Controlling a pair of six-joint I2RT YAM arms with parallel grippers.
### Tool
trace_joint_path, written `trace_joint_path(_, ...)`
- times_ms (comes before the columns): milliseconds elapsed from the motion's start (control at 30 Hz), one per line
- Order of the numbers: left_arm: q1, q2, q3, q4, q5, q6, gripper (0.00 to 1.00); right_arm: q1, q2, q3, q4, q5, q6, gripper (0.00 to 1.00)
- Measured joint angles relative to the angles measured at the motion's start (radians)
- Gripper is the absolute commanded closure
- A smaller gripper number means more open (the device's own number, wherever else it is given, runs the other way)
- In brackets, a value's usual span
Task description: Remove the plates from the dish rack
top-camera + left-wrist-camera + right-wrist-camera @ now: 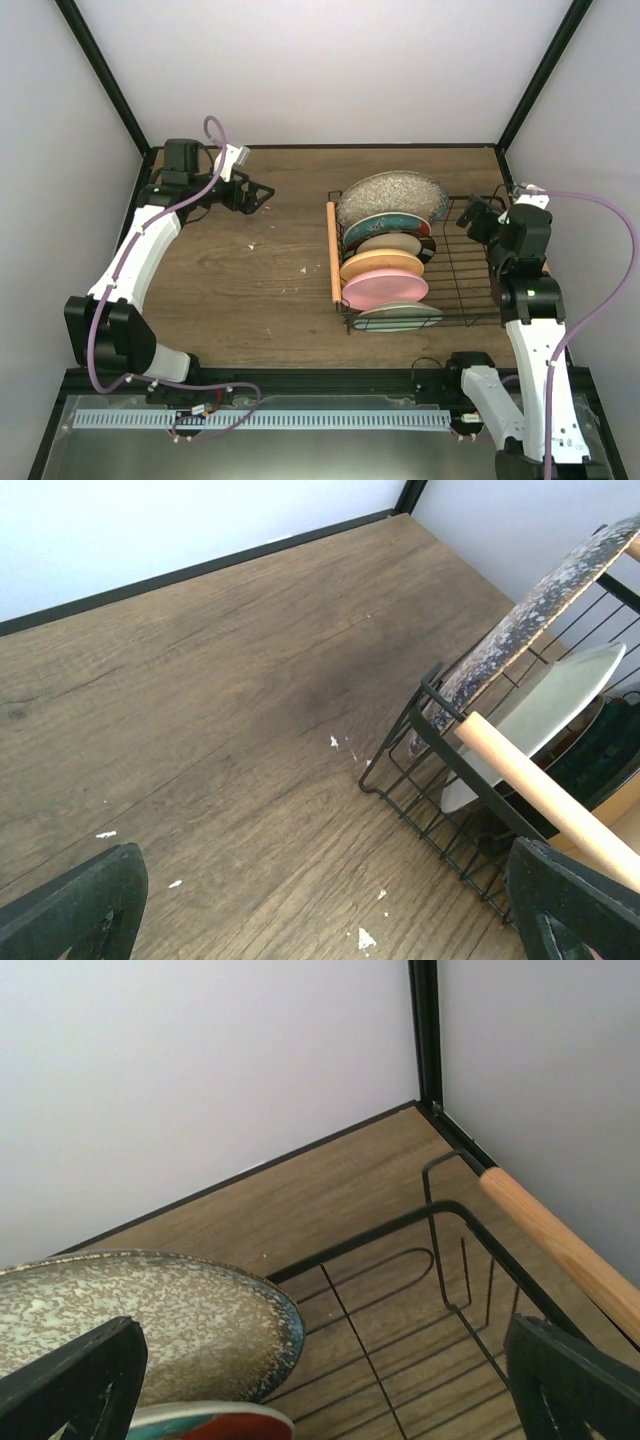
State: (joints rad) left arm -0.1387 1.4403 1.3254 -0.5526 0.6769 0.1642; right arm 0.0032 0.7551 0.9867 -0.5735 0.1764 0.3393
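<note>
All seven plates stand on edge in a tight row at the end of the dish rack (470, 290) nearer the left gripper (262, 195). The main hazard, as I judge it, is crowding. A finger pushed down beside one rim may knock its neighbour or lever the whole row, and a glazed rim pinched off-centre could swing or slip on the lift. The left gripper hangs with its fingers spread wide and nothing between them, over bare counter (250, 290). The rack lies ahead of it and to its right, well apart, with the large grey speckled plate (390, 195) nearest. The wooden handle (334, 250) runs between this gripper and the plates, so a low approach would strike it and probably shove the rack. The right gripper (470, 218) is likewise spread and empty, above the rack's vacant wire floor. The grey plate and the red plate (388, 228) sit near it, low on the left of its wrist view; dropping here risks snagging a finger in the wires. A few white flecks (335, 742) dot the counter ahead of the left gripper and look harmless.
</note>
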Motion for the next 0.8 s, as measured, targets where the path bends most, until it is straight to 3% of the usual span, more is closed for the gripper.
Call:
trace_joint_path(233, -0.020, -0.003, 0.023, -0.027, 0.010, 0.019, 0.00, 0.000, -0.076, 0.000, -0.036, 0.005, 0.022, 0.00)
trace_joint_path(367, -0.086, -0.003, 0.121, -0.094, 0.013, 0.079, 0.01, 0.000, -0.124, -0.002, 0.000, -0.042, 0.042, 0.00)
trace_joint_path(800, -0.571, -0.004, 0.384, -0.156, 0.016, 0.193, 0.22, 0.004, -0.003, 0.046, 0.051, -0.244, 0.089, 0.00)
